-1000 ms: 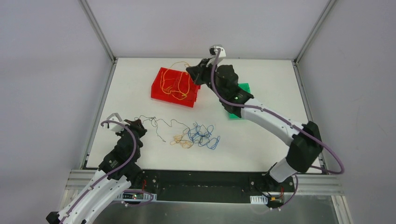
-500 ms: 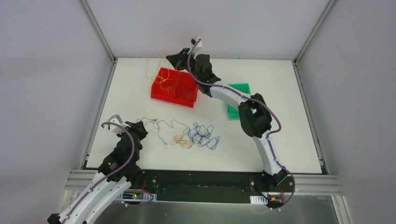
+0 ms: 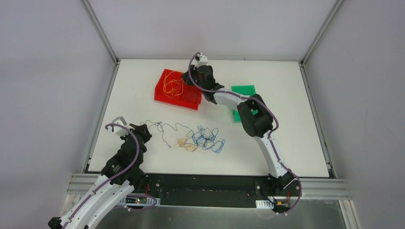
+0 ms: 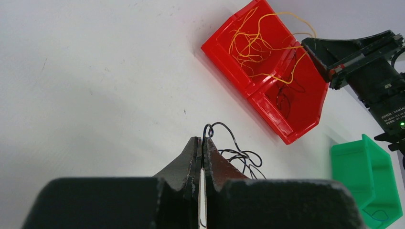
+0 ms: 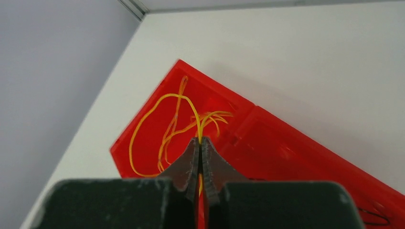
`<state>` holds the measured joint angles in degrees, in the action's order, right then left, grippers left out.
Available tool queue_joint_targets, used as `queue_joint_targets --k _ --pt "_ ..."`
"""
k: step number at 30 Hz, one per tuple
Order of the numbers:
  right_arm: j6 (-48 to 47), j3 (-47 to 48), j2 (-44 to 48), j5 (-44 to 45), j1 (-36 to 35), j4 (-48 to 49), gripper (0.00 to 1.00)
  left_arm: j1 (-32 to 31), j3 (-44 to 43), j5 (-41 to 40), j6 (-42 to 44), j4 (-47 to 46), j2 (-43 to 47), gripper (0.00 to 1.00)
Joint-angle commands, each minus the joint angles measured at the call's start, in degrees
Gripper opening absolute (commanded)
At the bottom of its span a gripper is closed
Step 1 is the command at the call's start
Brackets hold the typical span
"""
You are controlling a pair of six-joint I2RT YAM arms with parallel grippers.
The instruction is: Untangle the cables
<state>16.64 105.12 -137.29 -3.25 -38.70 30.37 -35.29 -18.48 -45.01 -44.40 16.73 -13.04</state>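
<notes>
Cables are split between two spots, and each of my claws has one of them. The right claw is pinched fully closed on the yellow cable. It hangs over the left compartment of the red bin at the far side of the table. The yellow loops trail down from the tips into that compartment, so the wire lies directly beneath the claw. I judge that opening the jaws is all that move needs.

The left claw is also closed tight, nipping one end of the dark cable low over the table near its left edge. What matters here is which way this wire runs. From the tips it wanders off to the right, along the table's width, and ends in the knot in the middle. There the blue cable and a small orange cable curl together. I cannot tell whether the dark strand is really threaded through them or only lies against them.

The left arm is much the nearer to that knot. The right arm is stretched out across the table to the bin, with the green bin just beside its forearm. Pulling leftward, away from the knot along the wire's own line, looks to me like the cleanest way to free it.
</notes>
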Motion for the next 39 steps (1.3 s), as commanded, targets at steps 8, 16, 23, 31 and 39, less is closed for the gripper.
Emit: queue_joint_targets --k 8,16,23,31,39 --pt "-14.96 15.26 -3.84 15.17 -7.57 -15.31 0.00 -0.31 -1.03 -0.91 0.02 -0.14 -0.50 0.00" --pt "-18.95 24.72 -10.20 18.81 -9.29 -22.50 0.00 -0.31 -1.16 -1.04 0.29 -0.17 -0.89 0.00" --pt "-20.37 25.12 -10.57 21.90 -9.15 -28.55 0.00 -0.31 -1.15 -1.13 0.13 -0.23 -0.96 0.00" --pt "-20.59 27.24 -10.10 23.26 -8.22 -39.98 0.00 -0.33 -1.21 -1.30 0.15 -0.16 -0.96 0.00" --pt "-17.23 26.27 -7.03 23.20 -6.77 -48.84 0.00 -0.31 -1.20 -0.91 -0.14 -0.21 -1.36 0.00"
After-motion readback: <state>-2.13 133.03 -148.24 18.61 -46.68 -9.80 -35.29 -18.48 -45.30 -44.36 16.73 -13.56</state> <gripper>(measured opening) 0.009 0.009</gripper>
